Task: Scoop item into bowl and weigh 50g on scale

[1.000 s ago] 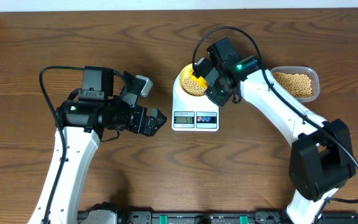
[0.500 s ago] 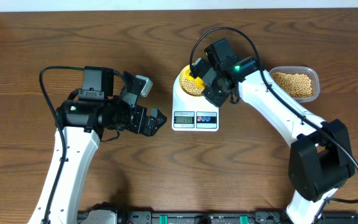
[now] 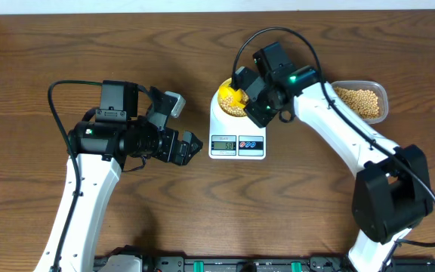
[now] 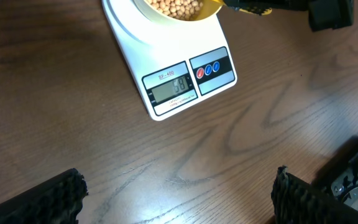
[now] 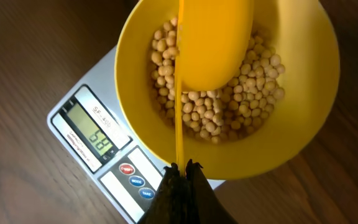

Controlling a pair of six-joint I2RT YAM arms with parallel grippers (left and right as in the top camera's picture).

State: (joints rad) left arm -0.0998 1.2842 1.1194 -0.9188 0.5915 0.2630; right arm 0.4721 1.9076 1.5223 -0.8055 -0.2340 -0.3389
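Your right gripper (image 5: pixel 181 182) is clenched on the thin handle of the bright yellow plastic scoop (image 5: pixel 213 43), with both fingers pressed together around it. The scoop's cup hangs directly over the small round yellow bowl (image 5: pixel 303 112), low above the small round beige-tan beans (image 5: pixel 253 99) that cover the bowl's bottom. You cannot tell whether the cup touches them. The gripper itself sits just outside the bowl's rim, on the side nearest the buttons of the white flat kitchen scale (image 5: pixel 95 134). The bowl rests on the scale's platform. The display shows two digits, but you cannot read them with certainty.

Your left gripper (image 4: pixel 179 186) is released, its fingers spread wide and holding nothing. It hovers over the bare brown wooden table (image 4: pixel 55 93) on the display side of the scale, well apart from the bowl. More beans fill the clear rectangular plastic tub (image 3: pixel 359 102), which stands apart from the scale beyond your right arm.
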